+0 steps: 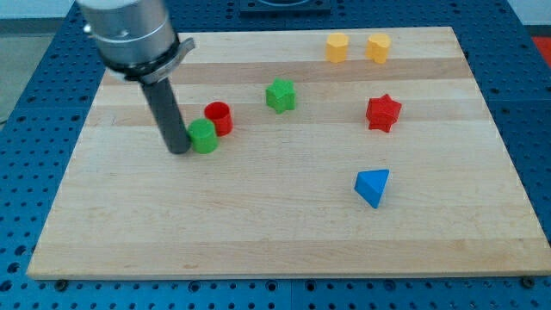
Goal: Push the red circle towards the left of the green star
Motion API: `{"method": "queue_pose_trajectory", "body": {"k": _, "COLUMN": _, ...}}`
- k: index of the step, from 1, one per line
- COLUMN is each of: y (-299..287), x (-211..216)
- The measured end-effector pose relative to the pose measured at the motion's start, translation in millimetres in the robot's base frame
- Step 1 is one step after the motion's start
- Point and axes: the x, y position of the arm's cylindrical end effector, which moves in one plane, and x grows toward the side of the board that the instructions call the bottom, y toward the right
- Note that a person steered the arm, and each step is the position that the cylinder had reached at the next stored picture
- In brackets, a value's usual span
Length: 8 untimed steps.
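Note:
The red circle (219, 117) lies on the wooden board, left of centre. The green star (281, 96) sits up and to its right, with a gap between them. A second green block (203, 136), roundish, touches the red circle at its lower left. My tip (179, 150) rests on the board right against the left side of that green block, down and left of the red circle.
Two yellow blocks (337, 47) (378, 48) sit near the view's top edge at the right. A red star (383, 113) lies at the right. A blue triangle (373, 187) lies below it. The arm's grey body (129, 34) hangs over the board's top left corner.

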Motion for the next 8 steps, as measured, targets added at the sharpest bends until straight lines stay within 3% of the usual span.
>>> {"method": "queue_pose_trajectory", "body": {"k": 1, "y": 38, "x": -3}}
{"method": "queue_pose_trajectory", "body": {"k": 3, "y": 28, "x": -9}}
{"method": "queue_pose_trajectory", "body": {"k": 4, "y": 80, "x": -26}}
{"method": "queue_pose_trajectory", "body": {"k": 5, "y": 97, "x": -63}}
{"method": "queue_pose_trajectory", "body": {"k": 6, "y": 94, "x": -69}}
{"method": "queue_pose_trajectory", "body": {"k": 7, "y": 78, "x": -21}}
{"method": "queue_pose_trajectory", "body": {"k": 8, "y": 27, "x": -41}}
